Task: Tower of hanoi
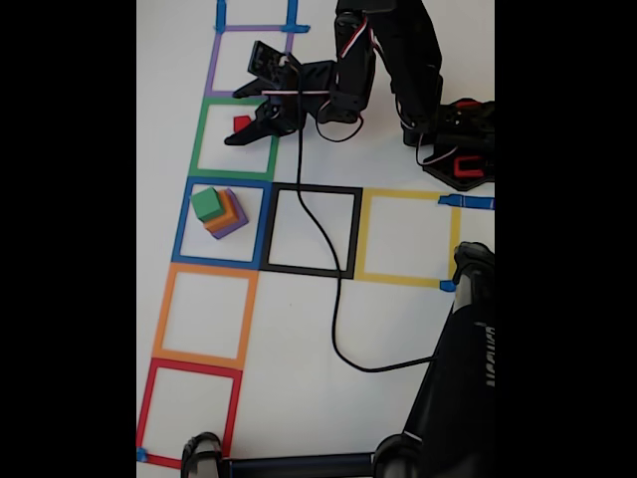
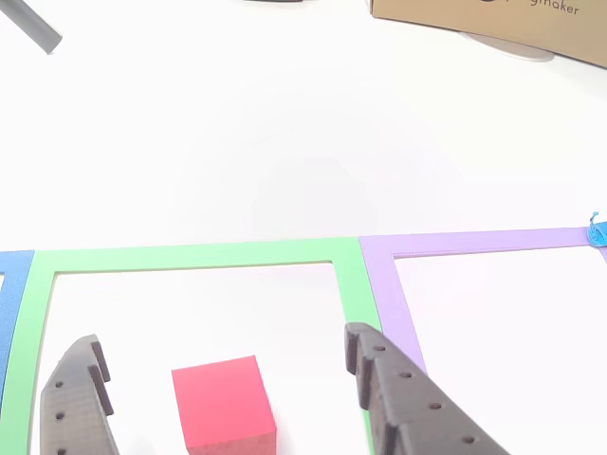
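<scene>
The claw (image 2: 223, 379) stood wide, its two dark, matte fingers (image 2: 76, 408) pierced with small holes and tapering to blunt tips, one on each side of the red cube (image 2: 223, 403) without touching it. That cube, a small plain block with sharp edges and a dull face, sat on the white tabletop (image 2: 285, 142) inside the green tape square (image 2: 190, 256). In the fixed view the black claw (image 1: 244, 129) reached into the same green square (image 1: 199, 134) over the red cube (image 1: 241, 123).

One square below in the fixed view, inside the blue outline (image 1: 181, 224), the other three cubes were stacked: the green cube (image 1: 207, 204) on the orange cube (image 1: 227, 213) on the purple cube (image 1: 237, 224), each slightly offset.

Flat tape outlines in purple (image 1: 212, 65), black (image 1: 354, 231), yellow (image 1: 364, 234), orange (image 1: 165, 309) and red (image 1: 145, 408) lay around. A thin black cable (image 1: 333, 289) trailed from the arm across the black square. A tan cardboard box (image 2: 493, 19) stood at the far edge in the other view.
</scene>
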Robot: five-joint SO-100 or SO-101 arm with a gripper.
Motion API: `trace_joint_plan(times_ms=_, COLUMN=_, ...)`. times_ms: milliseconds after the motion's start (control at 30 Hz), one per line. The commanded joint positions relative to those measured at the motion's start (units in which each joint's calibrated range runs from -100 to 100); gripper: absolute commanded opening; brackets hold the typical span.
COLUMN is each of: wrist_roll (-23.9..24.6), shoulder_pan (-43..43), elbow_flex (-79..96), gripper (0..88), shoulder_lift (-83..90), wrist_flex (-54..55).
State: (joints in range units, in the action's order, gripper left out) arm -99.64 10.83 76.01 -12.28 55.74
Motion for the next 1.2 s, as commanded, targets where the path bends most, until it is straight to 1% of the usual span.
trace_joint_plan(times_ms=0, wrist_roll=-0.36, shoulder_pan=-0.85, elbow_flex=-1.83, gripper=27.3, shoulder_lift=-0.43, wrist_flex=1.5)
trace_joint_plan(times_ms=433, wrist_roll=-0.36, shoulder_pan=-4.5, elbow_flex=-1.37, gripper=27.0, shoulder_lift=-1.64, wrist_flex=1.58)
trace_joint_plan(times_ms=1167, wrist_roll=-0.36, shoulder_pan=-2.2, elbow_flex=-0.37, gripper=26.4, shoulder_lift=-2.94, wrist_flex=2.39)
